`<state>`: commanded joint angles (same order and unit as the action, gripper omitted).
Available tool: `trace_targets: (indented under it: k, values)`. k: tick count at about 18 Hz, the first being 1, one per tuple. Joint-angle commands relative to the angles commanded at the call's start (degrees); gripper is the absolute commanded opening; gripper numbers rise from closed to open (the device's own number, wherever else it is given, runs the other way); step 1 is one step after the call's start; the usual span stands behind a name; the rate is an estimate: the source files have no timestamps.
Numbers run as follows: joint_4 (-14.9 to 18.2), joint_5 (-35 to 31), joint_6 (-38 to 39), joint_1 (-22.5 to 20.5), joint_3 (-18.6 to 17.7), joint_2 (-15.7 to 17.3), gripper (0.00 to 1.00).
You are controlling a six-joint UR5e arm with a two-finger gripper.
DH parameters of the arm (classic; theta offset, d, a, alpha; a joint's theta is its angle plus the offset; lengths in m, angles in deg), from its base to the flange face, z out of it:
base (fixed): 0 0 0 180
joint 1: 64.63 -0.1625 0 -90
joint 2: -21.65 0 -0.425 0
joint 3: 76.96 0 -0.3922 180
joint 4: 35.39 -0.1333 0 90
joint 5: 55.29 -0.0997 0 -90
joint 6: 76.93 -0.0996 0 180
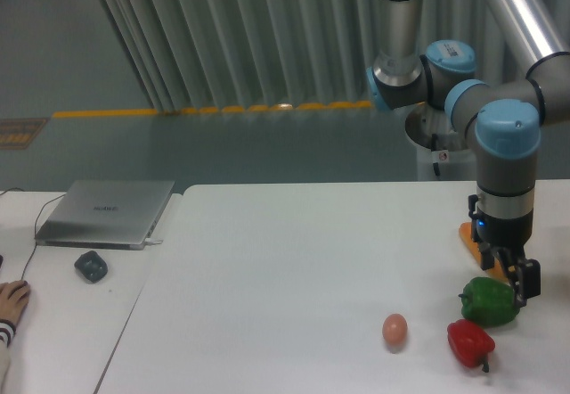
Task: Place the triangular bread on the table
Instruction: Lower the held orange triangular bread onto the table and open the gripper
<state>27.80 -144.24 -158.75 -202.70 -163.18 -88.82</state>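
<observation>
The triangular bread (468, 236) shows as a golden-orange wedge at the right side of the white table (294, 269). Most of it is hidden behind my gripper (508, 269). The gripper points down, well above the tabletop, with its fingers open and not holding the bread. I cannot tell whether the bread's underside touches the table.
A green pepper (488, 301) appears just below the gripper, close to one finger. A red pepper (469, 342) and a small brown egg (394, 329) lie nearer the front edge. On the adjacent desk at left are a silver laptop (107, 213), a mouse (91, 266) and a person's hand (12, 303).
</observation>
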Motion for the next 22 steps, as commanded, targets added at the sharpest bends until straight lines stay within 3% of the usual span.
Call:
trace_targets:
  k: [22]
  values:
    - [-0.4, -0.3, -1.1, -1.8, -1.7, 0.4, 1.0]
